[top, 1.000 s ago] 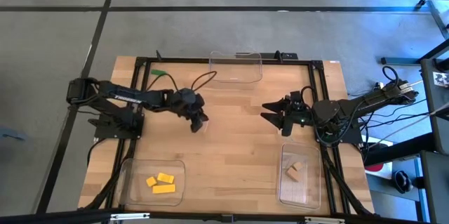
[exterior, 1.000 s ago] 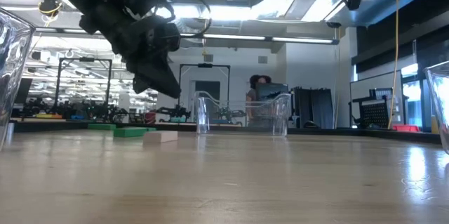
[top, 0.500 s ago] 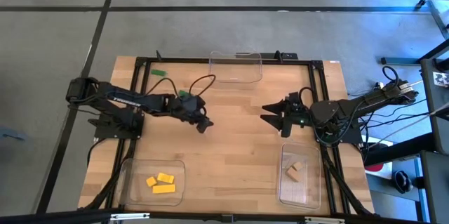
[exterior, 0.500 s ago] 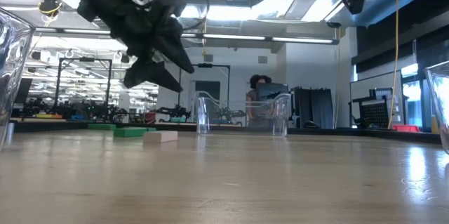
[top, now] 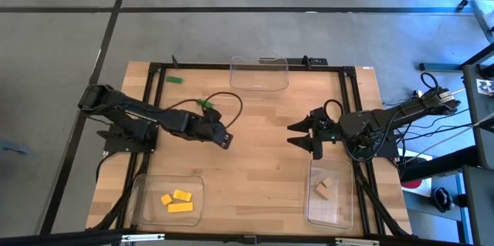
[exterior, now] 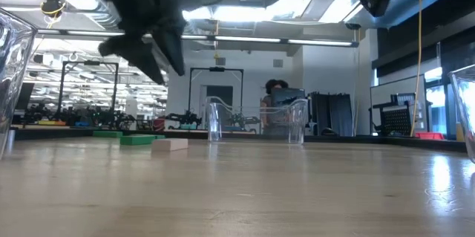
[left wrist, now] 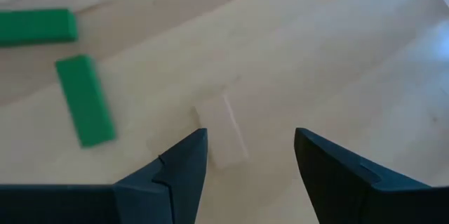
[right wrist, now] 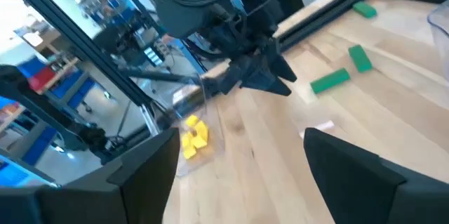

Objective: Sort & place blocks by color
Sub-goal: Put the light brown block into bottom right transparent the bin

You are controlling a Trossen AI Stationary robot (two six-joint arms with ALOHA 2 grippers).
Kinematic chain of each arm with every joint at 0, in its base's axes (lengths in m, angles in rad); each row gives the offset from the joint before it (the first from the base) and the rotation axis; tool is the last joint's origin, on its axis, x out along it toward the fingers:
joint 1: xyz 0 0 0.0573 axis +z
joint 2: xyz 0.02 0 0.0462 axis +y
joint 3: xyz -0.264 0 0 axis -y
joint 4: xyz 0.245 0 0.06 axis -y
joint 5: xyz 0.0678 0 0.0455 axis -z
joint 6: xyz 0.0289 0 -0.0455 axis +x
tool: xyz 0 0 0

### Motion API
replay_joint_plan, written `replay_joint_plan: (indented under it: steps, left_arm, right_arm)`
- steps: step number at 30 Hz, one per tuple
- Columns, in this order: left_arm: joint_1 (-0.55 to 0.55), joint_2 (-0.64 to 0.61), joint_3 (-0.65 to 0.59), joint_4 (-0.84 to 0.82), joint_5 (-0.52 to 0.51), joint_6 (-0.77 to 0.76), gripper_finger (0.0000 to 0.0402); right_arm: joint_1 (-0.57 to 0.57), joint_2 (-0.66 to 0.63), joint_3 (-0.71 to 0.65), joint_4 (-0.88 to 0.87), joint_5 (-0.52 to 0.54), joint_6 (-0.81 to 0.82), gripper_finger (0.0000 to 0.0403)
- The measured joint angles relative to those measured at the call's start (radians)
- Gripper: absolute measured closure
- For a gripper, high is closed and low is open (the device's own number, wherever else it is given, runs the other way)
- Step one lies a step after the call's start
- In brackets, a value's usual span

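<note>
Yellow blocks (top: 177, 200) and tan blocks (top: 323, 187) are trayed; green blocks (left wrist: 85, 100) and one tan block (left wrist: 223, 133) remain loose, and the left gripper (left wrist: 249, 157) and right gripper (right wrist: 238, 161) are both spread and empty.

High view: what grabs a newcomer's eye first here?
Probably the two dark arms facing each other over the wooden table, the left tool and the right tool both open near mid-table. Next, the bright yellow blocks in the clear tray at the near left corner, opposite the tan blocks in the tray at near right. In the left wrist view, a tan block lies on the wood just ahead of the open fingers.
</note>
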Motion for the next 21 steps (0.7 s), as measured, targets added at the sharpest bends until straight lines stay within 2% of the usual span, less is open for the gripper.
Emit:
replay_joint_plan:
  steps: [9,21]
  left_arm:
    - [0.027,0.178,0.024,0.004,-0.023,-0.035,0.0189]
    - [0.027,0.265,0.024,0.04,0.011,-0.071,0.0126]
  right_arm:
    - [0.0,0.0,0.0,-0.027,0.0,0.0,0.0095]
    - [0.0,0.0,-0.001,-0.026,0.008,0.001,0.0095]
